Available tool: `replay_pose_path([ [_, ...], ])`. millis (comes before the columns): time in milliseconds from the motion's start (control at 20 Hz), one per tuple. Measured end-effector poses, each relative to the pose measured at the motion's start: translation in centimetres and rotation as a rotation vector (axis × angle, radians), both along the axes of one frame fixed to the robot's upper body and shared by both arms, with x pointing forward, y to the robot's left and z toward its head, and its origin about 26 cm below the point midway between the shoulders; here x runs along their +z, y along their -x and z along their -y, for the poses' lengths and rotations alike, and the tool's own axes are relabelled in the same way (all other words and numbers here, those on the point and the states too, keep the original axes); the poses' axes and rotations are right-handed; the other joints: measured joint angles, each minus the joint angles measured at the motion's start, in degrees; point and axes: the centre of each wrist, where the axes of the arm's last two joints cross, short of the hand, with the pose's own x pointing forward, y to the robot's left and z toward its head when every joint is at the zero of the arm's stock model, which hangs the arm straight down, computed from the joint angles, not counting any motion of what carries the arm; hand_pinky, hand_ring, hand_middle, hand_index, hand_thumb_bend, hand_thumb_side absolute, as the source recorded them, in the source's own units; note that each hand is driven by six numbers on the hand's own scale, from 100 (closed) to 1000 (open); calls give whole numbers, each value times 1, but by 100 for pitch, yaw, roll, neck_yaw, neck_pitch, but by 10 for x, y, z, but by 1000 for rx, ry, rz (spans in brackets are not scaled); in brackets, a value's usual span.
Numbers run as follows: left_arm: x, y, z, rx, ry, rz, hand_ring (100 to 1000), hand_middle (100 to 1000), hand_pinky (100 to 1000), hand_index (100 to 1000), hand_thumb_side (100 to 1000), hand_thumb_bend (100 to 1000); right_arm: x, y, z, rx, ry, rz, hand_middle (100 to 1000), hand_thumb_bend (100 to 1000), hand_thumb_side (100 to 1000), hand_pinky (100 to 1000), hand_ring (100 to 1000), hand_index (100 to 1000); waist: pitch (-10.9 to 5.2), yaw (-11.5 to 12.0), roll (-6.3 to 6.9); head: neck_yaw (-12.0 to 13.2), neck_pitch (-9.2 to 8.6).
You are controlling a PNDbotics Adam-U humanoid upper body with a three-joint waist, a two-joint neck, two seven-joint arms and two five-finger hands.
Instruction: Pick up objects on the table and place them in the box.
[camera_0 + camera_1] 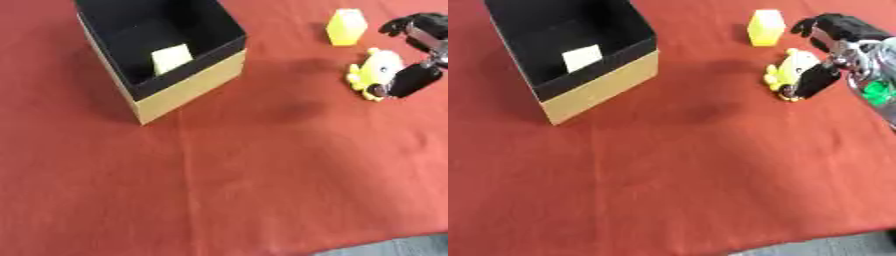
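Observation:
A yellow and white toy (pixel 794 66) is at the right, on the red cloth. My right hand (pixel 843 36) comes in from the right edge and is open beside it. The black thumb (pixel 815 80) lies against the toy's near side and the fingers stand clear of its far side. The toy still touches the cloth. A yellow block (pixel 346 27) stands just beyond it. The box (pixel 188 87), tan outside and black inside, stands open at the upper left with a pale yellow piece (pixel 171 58) on its floor. My left hand shows in neither view.
Red cloth (pixel 219 175) covers the table, with a crease running down its middle. Its front edge shows at the lower right, with grey floor (pixel 402 247) beyond. Wide bare cloth lies between the box and the toy.

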Motion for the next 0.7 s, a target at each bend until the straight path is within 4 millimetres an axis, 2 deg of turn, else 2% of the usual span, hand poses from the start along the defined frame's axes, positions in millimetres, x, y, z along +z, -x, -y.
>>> replay_pose_path([
  [700,0,0,0,3,-6,5,586,683,475,585,567,100,8,-10,18,-45,-24,-14,871,492,100,940,973,964,61,-30,53,90,-63],
])
